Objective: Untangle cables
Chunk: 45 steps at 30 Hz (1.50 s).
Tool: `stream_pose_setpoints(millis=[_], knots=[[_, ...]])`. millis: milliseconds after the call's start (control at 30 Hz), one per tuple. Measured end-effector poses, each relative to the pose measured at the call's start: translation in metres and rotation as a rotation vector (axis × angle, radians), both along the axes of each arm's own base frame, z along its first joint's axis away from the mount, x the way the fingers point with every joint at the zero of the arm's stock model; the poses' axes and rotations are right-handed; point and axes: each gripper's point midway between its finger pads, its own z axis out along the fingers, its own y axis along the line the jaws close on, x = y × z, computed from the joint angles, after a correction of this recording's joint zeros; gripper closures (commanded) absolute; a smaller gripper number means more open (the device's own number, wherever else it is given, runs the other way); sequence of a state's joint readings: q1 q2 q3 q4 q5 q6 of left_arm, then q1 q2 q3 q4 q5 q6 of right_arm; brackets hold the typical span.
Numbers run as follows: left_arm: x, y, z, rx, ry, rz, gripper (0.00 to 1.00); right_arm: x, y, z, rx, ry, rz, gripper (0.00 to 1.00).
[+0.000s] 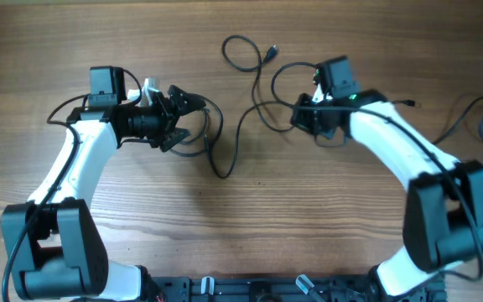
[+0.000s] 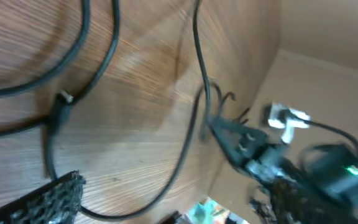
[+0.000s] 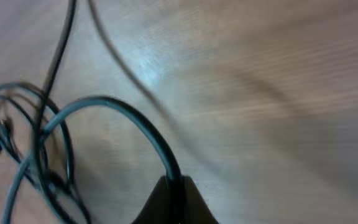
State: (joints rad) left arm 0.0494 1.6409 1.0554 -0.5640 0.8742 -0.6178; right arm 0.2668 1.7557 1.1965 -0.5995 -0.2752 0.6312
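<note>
Pulling strands apart: the right pincer (image 1: 298, 113) is clamped on one of the cables (image 1: 238, 134) sprawled across the bench (image 1: 241, 235) between the arms. The left pincer (image 1: 193, 117) stands open and has just let go.

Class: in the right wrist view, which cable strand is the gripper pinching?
The thick arching strand that ends between the right gripper's shut fingertips; the loops at left lie loose on the table.

Both arms white curved links: left arm (image 1: 72, 164), right arm (image 1: 386, 141). Bulky black joint housings (image 1: 53, 243). Thin black wires (image 1: 415, 141) along links. Green LED (image 1: 352, 97) on right wrist. Left gripper (image 1: 181, 117) black, ribbed finger pad (image 2: 55, 198).
</note>
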Motion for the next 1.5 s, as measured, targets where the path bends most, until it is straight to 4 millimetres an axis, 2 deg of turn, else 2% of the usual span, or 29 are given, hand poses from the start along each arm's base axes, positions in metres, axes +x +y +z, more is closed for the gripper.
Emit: stream_pose_setpoints(millis=[133,167,200,233,267,400,433,467,533,567,633,667,733,767,800,900,933,1000,1033,1067,1100,1133,1167,1200,1267,1300,1367,1400,1500], knots=[[0.005,0.015,-0.014,0.124,-0.016,0.029,0.00,0.010,-0.062,0.091,-0.134,-0.101,-0.087,0.96],[0.006,0.019,-0.018,0.155,-0.015,0.040,0.00,0.011,-0.081,0.106,-0.176,-0.121,-0.125,0.96],[0.007,0.025,-0.023,0.198,-0.010,0.058,0.00,0.015,-0.110,0.122,-0.242,-0.150,-0.191,0.96],[0.008,0.031,-0.027,0.234,-0.005,0.073,0.00,0.016,-0.134,0.129,-0.296,-0.157,-0.246,0.96],[0.009,0.037,-0.031,0.274,-0.001,0.089,0.00,0.018,-0.174,0.136,-0.377,-0.170,-0.344,0.96],[0.007,0.057,-0.044,0.396,0.033,0.133,0.00,-0.002,-0.297,0.147,-0.571,-0.152,-0.724,0.96],[0.006,0.060,-0.046,0.423,0.035,0.136,0.00,-0.007,-0.314,0.150,-0.592,-0.153,-0.784,0.96],[0.006,0.062,-0.047,0.437,0.031,0.131,0.00,-0.011,-0.323,0.151,-0.597,-0.149,-0.814,0.81],[0.006,0.064,-0.048,0.461,0.011,0.110,0.00,-0.019,-0.339,0.151,-0.603,-0.137,-0.870,0.24],[0.006,0.065,-0.048,0.468,0.005,0.103,0.00,-0.019,-0.340,0.150,-0.603,-0.135,-0.869,0.16],[0.007,0.066,-0.048,0.475,-0.001,0.098,0.21,-0.012,-0.332,0.141,-0.554,-0.123,-0.821,0.13],[0.007,0.066,-0.048,0.483,-0.005,0.093,0.22,-0.007,-0.326,0.134,-0.520,-0.111,-0.792,0.12],[0.007,0.067,-0.048,0.494,-0.021,0.079,0.20,0.007,-0.305,0.113,-0.418,-0.082,-0.675,0.13],[0.008,0.067,-0.048,0.496,-0.029,0.074,0.17,0.016,-0.286,0.101,-0.347,-0.069,-0.579,0.17],[0.009,0.067,-0.048,0.497,-0.033,0.072,0.00,0.024,-0.266,0.092,-0.286,-0.062,-0.490,0.18],[0.009,0.069,-0.049,0.514,-0.040,0.069,0.00,0.041,-0.193,0.061,-0.140,-0.016,-0.250,0.18],[0.010,0.072,-0.049,0.531,-0.040,0.075,0.00,0.045,-0.157,0.042,-0.104,0.019,-0.151,0.18],[0.011,0.078,-0.051,0.566,-0.038,0.088,0.00,0.053,-0.108,0.019,-0.079,0.033,-0.028,0.22],[0.011,0.084,-0.053,0.600,-0.034,0.101,0.05,0.053,-0.067,-0.003,-0.071,0.051,0.082,0.23],[0.011,0.091,-0.054,0.632,-0.023,0.123,0.16,0.053,-0.026,-0.021,-0.058,0.044,0.186,0.29],[0.011,0.099,-0.056,0.656,-0.005,0.155,0.34,0.049,0.007,-0.034,-0.044,0.039,0.265,0.43],[0.011,0.107,-0.056,0.670,0.007,0.185,0.96,0.045,0.051,-0.044,-0.007,0.003,0.366,0.80],[0.011,0.119,-0.057,0.683,0.027,0.223,0.96,0.041,0.092,-0.048,0.037,-0.049,0.450,0.91],[0.009,0.129,-0.058,0.689,0.045,0.256,0.96,0.037,0.116,-0.048,0.061,-0.081,0.503,0.96],[0.004,0.149,-0.060,0.704,0.084,0.304,0.88,0.019,0.199,-0.043,0.143,-0.225,0.667,0.96],[0.004,0.149,-0.060,0.705,0.086,0.309,0.85,0.009,0.225,-0.042,0.163,-0.266,0.712,0.96],[0.003,0.149,-0.060,0.703,0.091,0.313,0.80,-0.009,0.262,-0.038,0.155,-0.318,0.730,0.96],[0.003,0.149,-0.060,0.703,0.092,0.314,0.79,-0.017,0.272,-0.039,0.133,-0.323,0.720,0.96],[0.003,0.149,-0.060,0.702,0.091,0.314,0.76,-0.015,0.274,-0.049,0.015,-0.348,0.625,0.96]])
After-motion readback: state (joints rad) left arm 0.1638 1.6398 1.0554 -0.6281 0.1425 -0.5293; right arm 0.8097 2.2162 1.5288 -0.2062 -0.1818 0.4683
